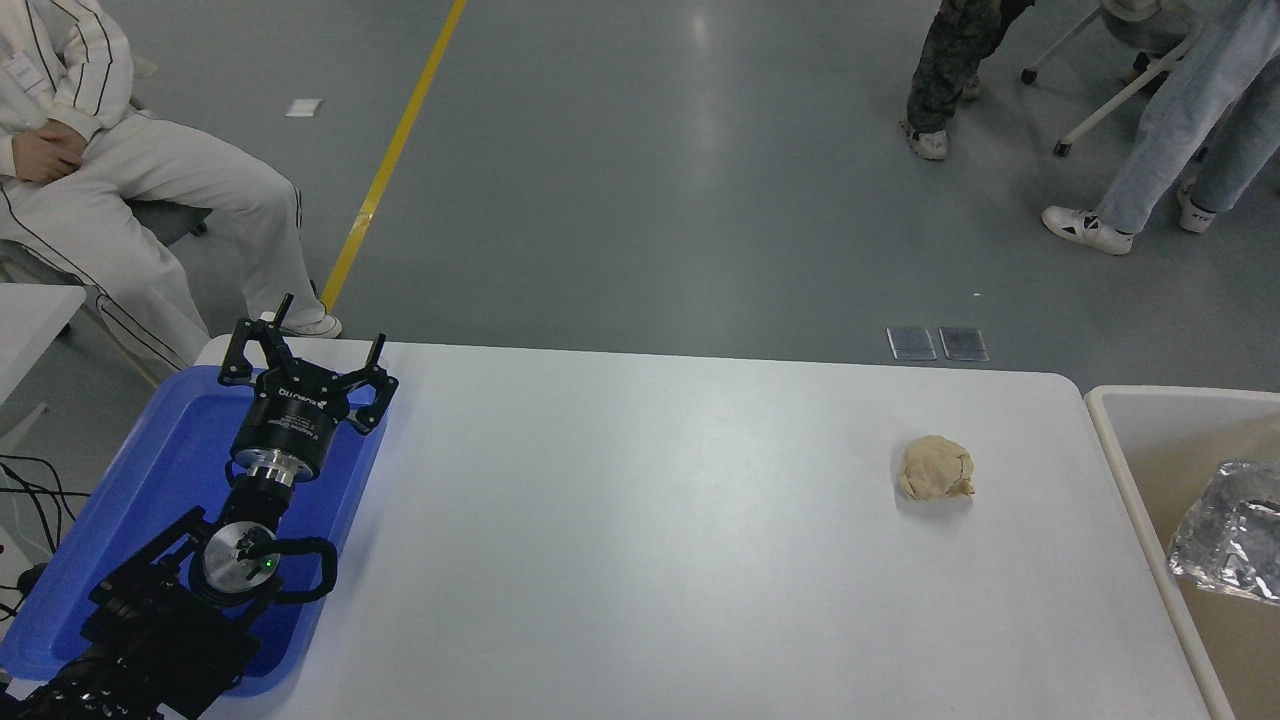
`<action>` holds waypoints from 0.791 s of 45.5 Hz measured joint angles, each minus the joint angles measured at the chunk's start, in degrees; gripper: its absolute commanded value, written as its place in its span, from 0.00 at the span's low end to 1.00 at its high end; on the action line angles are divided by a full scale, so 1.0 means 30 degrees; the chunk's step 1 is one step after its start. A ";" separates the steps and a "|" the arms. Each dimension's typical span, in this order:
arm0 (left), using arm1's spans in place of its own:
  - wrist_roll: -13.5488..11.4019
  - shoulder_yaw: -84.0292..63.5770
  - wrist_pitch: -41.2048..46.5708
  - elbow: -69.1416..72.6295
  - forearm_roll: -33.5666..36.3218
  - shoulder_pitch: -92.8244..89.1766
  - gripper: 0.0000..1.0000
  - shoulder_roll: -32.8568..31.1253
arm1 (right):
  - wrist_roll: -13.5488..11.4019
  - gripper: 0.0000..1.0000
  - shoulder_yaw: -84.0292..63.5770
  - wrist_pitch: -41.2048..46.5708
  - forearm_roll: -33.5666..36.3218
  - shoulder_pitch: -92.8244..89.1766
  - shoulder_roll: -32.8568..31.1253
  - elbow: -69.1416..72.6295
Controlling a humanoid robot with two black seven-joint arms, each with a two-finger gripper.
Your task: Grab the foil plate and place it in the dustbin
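Observation:
The shiny crinkled foil plate [1232, 530] shows at the right edge, inside the outline of the cream-beige dustbin [1125, 455], partly cut off by the picture's edge. I cannot tell whether it rests in the bin or hangs above it. No gripper shows near it; my right arm is out of view. My left gripper [305, 342] is parked at the lower left above the blue tray, fingers spread open and empty.
A crumpled tan paper ball [936, 468] lies on the white table [640, 540] near its right end. A shallow blue tray [170, 460] sits under the left arm. A person sits at the far left [120, 190]; others stand at the top right.

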 measured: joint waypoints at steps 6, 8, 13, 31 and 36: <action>0.0000 0.0000 0.0000 0.0000 0.0001 0.0000 1.00 0.0000 | -0.0078 0.00 0.0736 -0.1950 0.0014 -0.0524 0.0136 0.0001; 0.0000 0.0000 0.0000 0.0000 0.0001 0.0000 1.00 0.0000 | -0.0137 0.00 0.0916 -0.2476 0.0014 -0.0637 0.0157 0.0008; 0.0000 0.0000 0.0000 0.0003 0.0001 0.0000 1.00 0.0000 | -0.0399 0.00 0.1381 -0.3908 0.0024 -0.0880 0.0214 0.0077; 0.0000 0.0000 0.0000 0.0003 0.0002 0.0000 1.00 0.0000 | -0.1768 0.00 0.2236 -0.6714 0.0039 -0.1280 0.0599 0.0205; 0.0000 0.0000 0.0000 0.0003 0.0009 0.0000 1.00 0.0000 | -0.1980 0.00 0.2321 -0.7051 0.0053 -0.1356 0.0759 0.0234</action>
